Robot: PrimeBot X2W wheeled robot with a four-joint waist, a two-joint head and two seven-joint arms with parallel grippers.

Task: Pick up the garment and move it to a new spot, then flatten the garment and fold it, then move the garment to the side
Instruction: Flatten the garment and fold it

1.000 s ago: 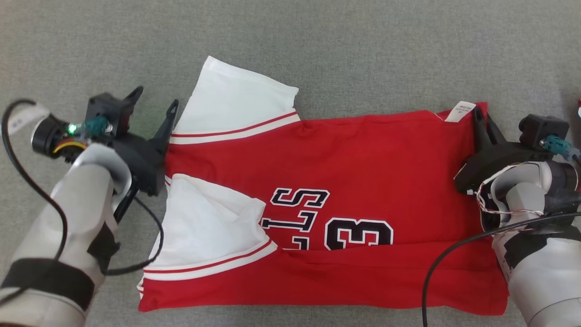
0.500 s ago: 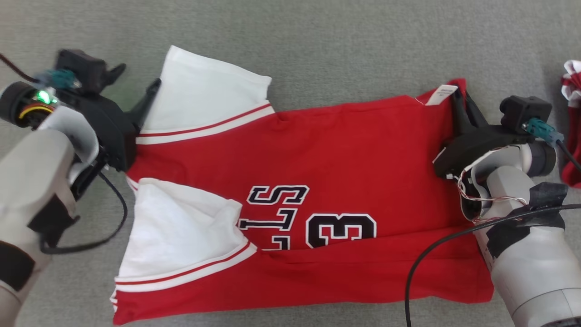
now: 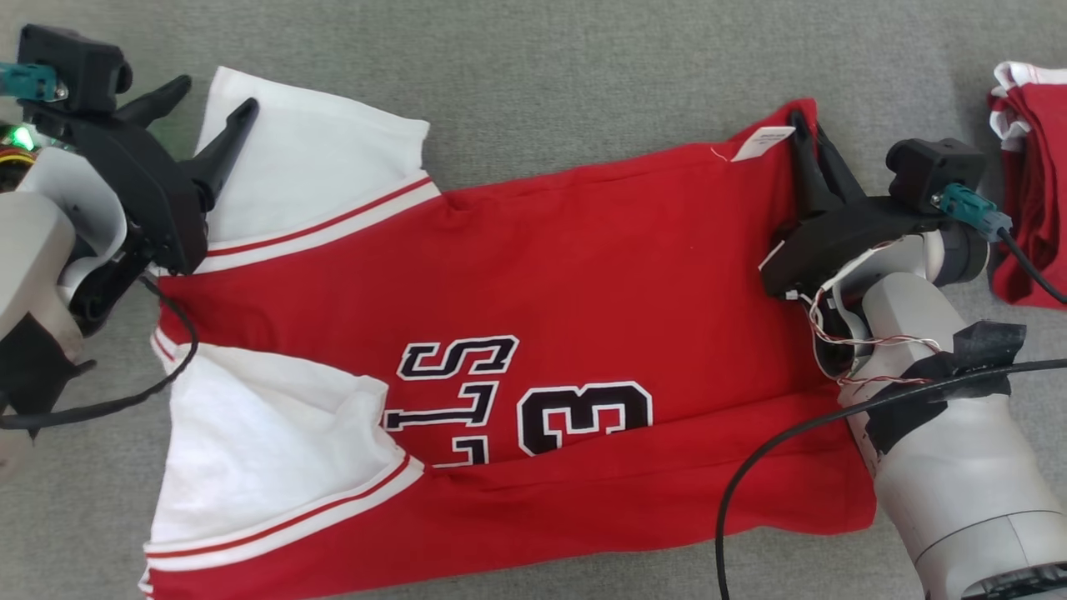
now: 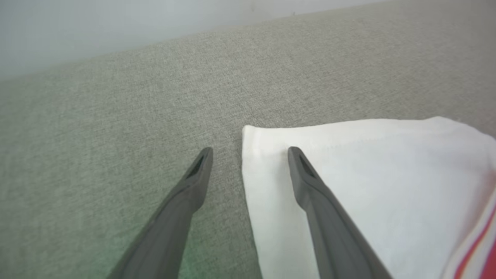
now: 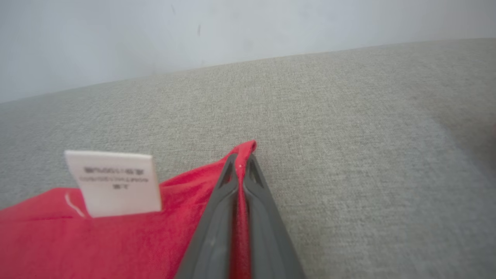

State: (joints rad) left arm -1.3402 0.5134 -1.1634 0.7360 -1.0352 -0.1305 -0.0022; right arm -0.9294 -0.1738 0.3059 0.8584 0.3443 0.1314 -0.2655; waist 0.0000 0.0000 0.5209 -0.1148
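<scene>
The garment (image 3: 583,275), a red jersey with white sleeves, lies spread on the grey cloth-covered bench (image 3: 583,67). Its long axis runs left to right, the right end tilted a little farther away. The sleeves, and so the neck end, point left and the hem points right. The near long edge looks folded up over the bottom of the black print. The right gripper (image 3: 804,125) is clamped on the far right hem corner, just beside the white label (image 3: 763,142). The left gripper (image 3: 215,93) has its jaws wide apart, one finger over the far sleeve (image 3: 317,167) and the other over bare bench, so it straddles the sleeve's outer corner and holds nothing. To fold well, it probably should settle lower and close on cloth well inside that corner, not on the very edge. Both arms can then carry the far edge towards the near one at equal pace and height, keeping the cloth taut between them. A second red pile (image 3: 1029,167) sits at the far right, well apart.
</scene>
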